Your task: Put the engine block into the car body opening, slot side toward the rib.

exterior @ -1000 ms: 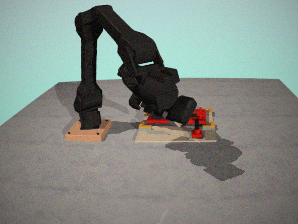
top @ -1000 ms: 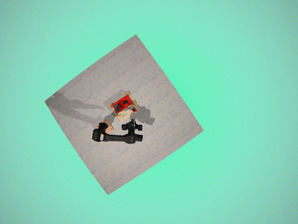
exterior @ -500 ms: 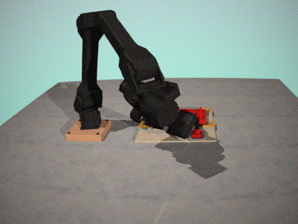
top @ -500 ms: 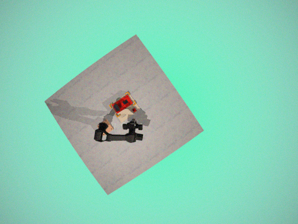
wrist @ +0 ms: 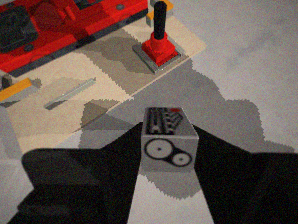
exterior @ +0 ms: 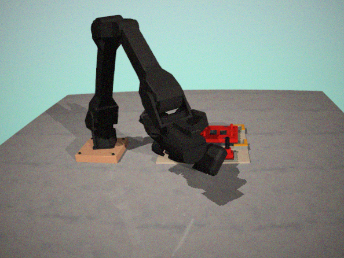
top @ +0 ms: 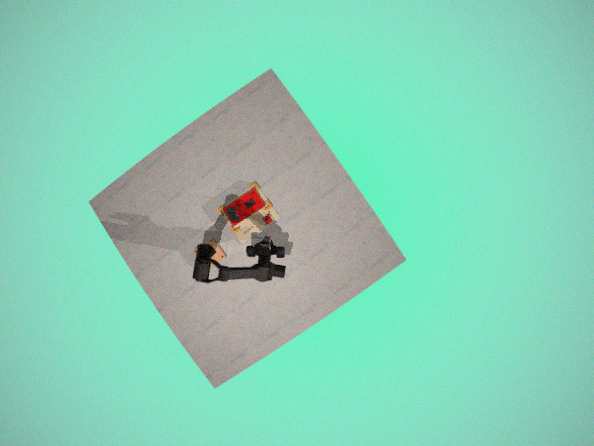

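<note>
My gripper (wrist: pixel 164 126) is shut on the engine block (wrist: pixel 171 151), a grey block with an engine picture on one face and two pulley circles on another. In the top and exterior views the block and fingertips are hidden. In the wrist view the block is beside the near edge of the beige board (top: pixel 246 232) (exterior: pixel 242 157) (wrist: pixel 36 129), not over the car. The red car body (top: pixel 239 210) (exterior: pixel 215 139) (wrist: pixel 94 21) lies on the board. In the exterior view, its dark opening (exterior: pixel 213 132) is beyond the hand, split by a red bar. The block's slot is visible.
A red post with a black handle (top: pixel 267 219) (exterior: pixel 227 143) (wrist: pixel 160 22) stands upright on the board between car and near edge. Orange corner brackets (top: pixel 268 205) (exterior: pixel 241 144) (wrist: pixel 17 90) surround the car. A thin grey strip (wrist: pixel 70 93) is on the board. The arm stands on a wooden base (exterior: pixel 98 158).
</note>
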